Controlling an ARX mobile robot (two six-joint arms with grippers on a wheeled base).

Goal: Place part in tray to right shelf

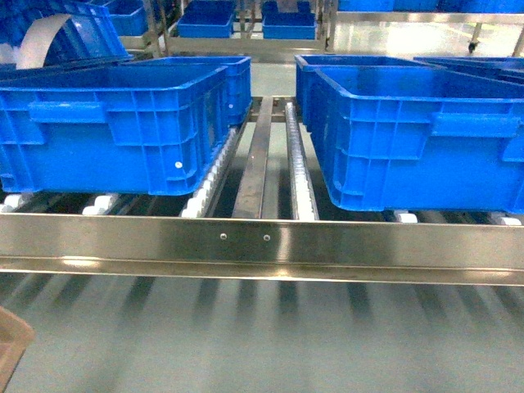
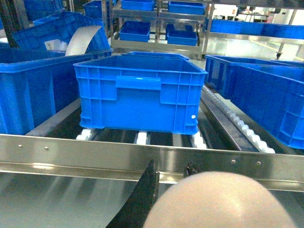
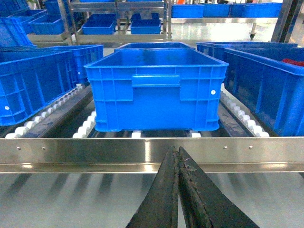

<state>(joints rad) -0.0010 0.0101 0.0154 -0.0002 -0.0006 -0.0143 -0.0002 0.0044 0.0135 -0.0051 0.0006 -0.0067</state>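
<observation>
The right fingers [image 3: 164,199] are pressed together with nothing between them, low before the rail. Of the left arm only one dark finger [image 2: 145,199] and the tip of the other show. A rounded beige body, which I take for the tray [image 2: 223,202], lies just beside them and hides the rest of the other finger, so I cannot tell whether they pinch it. A beige corner also shows at the lower left of the head view. The part is not seen in any view; it may lie in the tray, out of sight.

I judge the part to be light, stiff and smooth, so it would slide easily if the tray tips. The tray is better carried level, held at its handle.

Further out, the front rail [image 1: 368,241] of the right shelf crosses all views and must be cleared first. Behind it a left blue crate [image 1: 115,127] and a right blue crate [image 1: 409,135] fill the lanes. Only the roller rails [image 1: 299,172] between them are free.
</observation>
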